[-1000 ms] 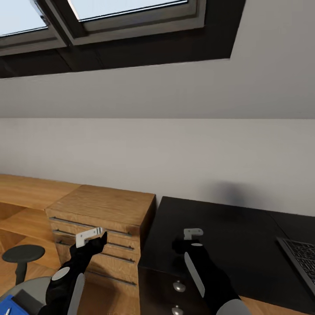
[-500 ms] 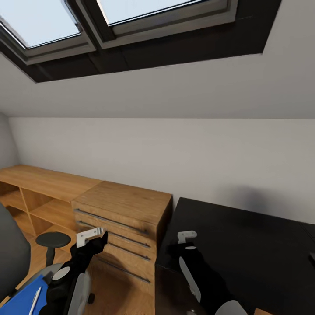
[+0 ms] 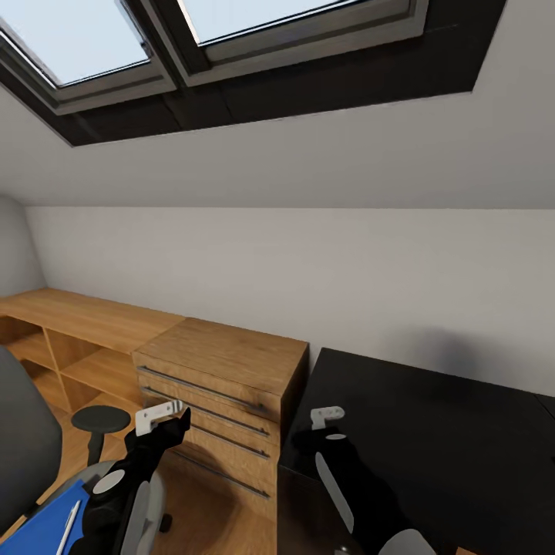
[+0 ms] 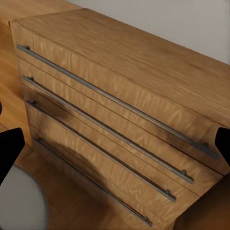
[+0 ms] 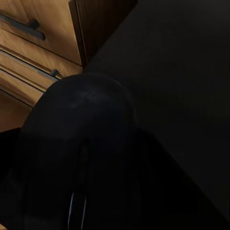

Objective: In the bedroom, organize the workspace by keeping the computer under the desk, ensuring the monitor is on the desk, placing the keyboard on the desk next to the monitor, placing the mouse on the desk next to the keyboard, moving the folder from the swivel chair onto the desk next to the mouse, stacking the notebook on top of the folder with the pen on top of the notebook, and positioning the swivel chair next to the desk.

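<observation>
The right gripper (image 5: 79, 163) holds the black mouse (image 5: 81, 139) between its fingers, above the black table (image 3: 432, 416) edge. The mouse is light, rigid and smooth, so a side grip suits it. The left gripper's (image 3: 160, 413) fingers stand wide, empty, facing the wooden drawer chest (image 4: 124, 110).

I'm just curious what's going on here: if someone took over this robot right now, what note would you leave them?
Left end effector: open, empty, facing the wooden drawer chest.
Right end effector: apparently shut on the black mouse, above the black desk edge.
Blue folder with pen on top lies on the swivel chair.
Done: nothing visible.
Left: set mouse down, move folder, stack, position chair.
</observation>
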Available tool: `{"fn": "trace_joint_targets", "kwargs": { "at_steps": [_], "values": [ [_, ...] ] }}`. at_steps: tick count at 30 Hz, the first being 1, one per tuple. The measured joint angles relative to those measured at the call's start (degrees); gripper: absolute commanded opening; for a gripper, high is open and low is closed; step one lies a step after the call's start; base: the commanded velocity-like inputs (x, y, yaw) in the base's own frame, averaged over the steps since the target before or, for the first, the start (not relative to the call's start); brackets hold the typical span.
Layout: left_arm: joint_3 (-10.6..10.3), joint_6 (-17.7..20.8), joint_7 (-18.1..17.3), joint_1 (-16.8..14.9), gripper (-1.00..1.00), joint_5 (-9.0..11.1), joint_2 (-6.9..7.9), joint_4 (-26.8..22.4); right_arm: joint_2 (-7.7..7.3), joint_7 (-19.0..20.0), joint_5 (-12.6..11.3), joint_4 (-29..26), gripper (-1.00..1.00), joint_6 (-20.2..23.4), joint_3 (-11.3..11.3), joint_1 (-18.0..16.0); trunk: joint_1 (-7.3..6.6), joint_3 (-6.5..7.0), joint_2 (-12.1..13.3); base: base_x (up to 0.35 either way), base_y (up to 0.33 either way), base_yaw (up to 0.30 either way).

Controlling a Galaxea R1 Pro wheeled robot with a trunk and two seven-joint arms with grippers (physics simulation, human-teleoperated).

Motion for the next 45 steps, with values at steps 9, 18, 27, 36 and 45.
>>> {"fn": "trace_joint_targets", "kwargs": {
  "at_steps": [9, 18, 27, 36, 45],
  "values": [
    [-0.04, 0.01, 0.0, 0.0, 1.0, 0.0, 0.0, 0.0, 0.0, 0.14, 0.21, 0.09, -1.0, -0.01, -0.17, 0.0, 0.0, 0.0, 0.0, 0.0, 0.0, 0.0],
    [-0.05, 0.04, 0.0, 0.0, 1.0, 0.0, -0.02, -0.03, 0.0, -0.33, 0.05, 0.17, 1.0, -0.04, -0.24, 0.0, 0.0, 0.0, 0.0, 0.0, 0.0, 0.0],
    [-0.28, 0.05, 0.0, 0.0, 1.0, 0.0, -0.09, -0.17, 0.0, -0.33, 0.05, 0.08, 1.0, -0.04, -0.31, 0.0, 0.0, 0.0, 0.0, 0.0, 0.0, 0.0],
    [-0.3, 0.05, 0.0, 0.0, 1.0, 0.0, -0.09, -0.19, -1.36, -0.31, -0.02, -3.27, 1.0, -0.01, -0.4, 0.23, 0.0, 0.0, 0.0, 0.0, 0.0, 0.0],
    [-1.61, 0.13, 0.0, 0.0, 1.0, 0.01, -0.23, 0.23, -3.56, -0.49, -3.8, -19.58, 1.0, 0.5, -10.99, 6.75, 0.0, 0.0, 0.0, 0.0, 0.0, 0.0]
  ]
}}
